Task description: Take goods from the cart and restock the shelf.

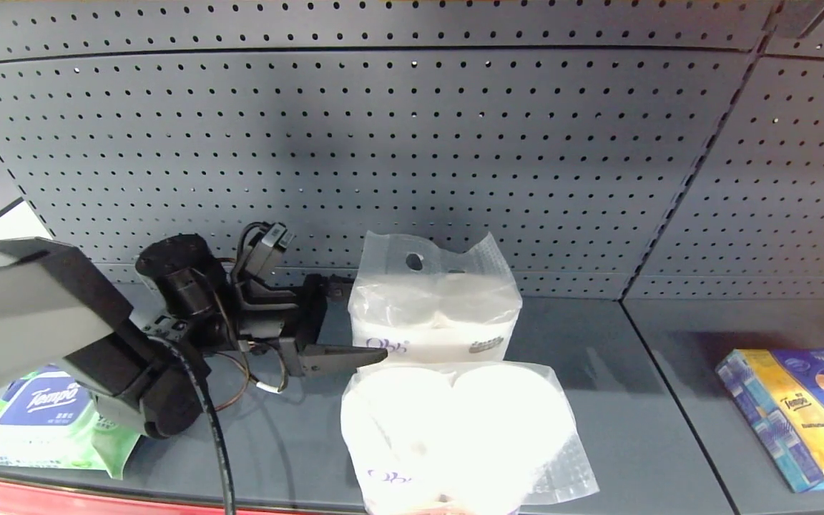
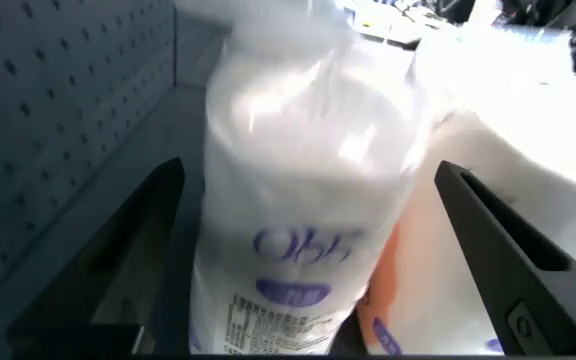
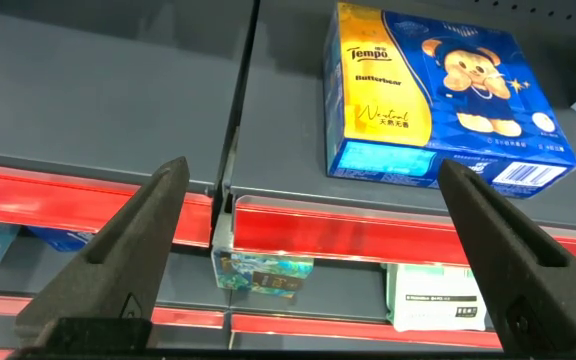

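A clear-wrapped pack of white toilet rolls (image 1: 433, 307) stands on the grey shelf (image 1: 598, 372) against the pegboard. My left gripper (image 1: 363, 318) is open at its left end, one finger on each side of the pack. In the left wrist view the same pack (image 2: 298, 200) sits between the spread fingers (image 2: 138, 260) with gaps on both sides. A second pack of rolls (image 1: 448, 429) lies in front of it, near the shelf edge. My right gripper (image 3: 313, 170) is open and empty, hanging in front of the shelf's red edge strip (image 3: 348, 225).
A green wet-wipes pack (image 1: 47, 422) lies at the shelf's left front. A blue and yellow tissue box (image 1: 805, 415) (image 3: 438, 95) lies in the right bay beyond a divider seam. Lower shelves hold more goods (image 3: 433, 295). Free shelf remains between packs and box.
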Robot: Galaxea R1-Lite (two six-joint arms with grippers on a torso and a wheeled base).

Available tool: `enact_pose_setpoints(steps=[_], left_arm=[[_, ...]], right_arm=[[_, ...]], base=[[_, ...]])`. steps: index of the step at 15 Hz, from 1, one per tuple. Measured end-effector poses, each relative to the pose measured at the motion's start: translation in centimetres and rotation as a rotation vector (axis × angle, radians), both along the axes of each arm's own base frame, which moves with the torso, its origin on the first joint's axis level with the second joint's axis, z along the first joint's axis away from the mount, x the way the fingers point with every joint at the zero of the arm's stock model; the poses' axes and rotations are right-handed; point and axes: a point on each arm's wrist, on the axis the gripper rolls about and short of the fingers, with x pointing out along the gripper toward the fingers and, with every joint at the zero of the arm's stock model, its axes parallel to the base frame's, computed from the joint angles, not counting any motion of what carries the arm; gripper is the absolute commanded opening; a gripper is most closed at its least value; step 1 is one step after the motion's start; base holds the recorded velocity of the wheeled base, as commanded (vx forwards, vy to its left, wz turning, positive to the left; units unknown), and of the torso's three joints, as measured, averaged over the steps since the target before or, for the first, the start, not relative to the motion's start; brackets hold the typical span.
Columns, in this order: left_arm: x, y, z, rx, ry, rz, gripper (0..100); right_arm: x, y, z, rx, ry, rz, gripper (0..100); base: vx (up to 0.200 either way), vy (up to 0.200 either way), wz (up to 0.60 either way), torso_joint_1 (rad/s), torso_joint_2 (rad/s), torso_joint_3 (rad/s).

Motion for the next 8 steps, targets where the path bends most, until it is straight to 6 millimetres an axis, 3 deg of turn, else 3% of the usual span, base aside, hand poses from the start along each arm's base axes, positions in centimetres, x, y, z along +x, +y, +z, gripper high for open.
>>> enact_pose_setpoints(steps=[8], left_arm=[[-1.1, 0.8, 4.2, -0.042, -0.07, 0.018, 100]], right_arm=[[-0.1, 0.0, 0.0, -0.001, -0.008, 0.0, 100]], base=[[0.0, 0.0, 0.0, 0.0, 0.0, 0.0]])
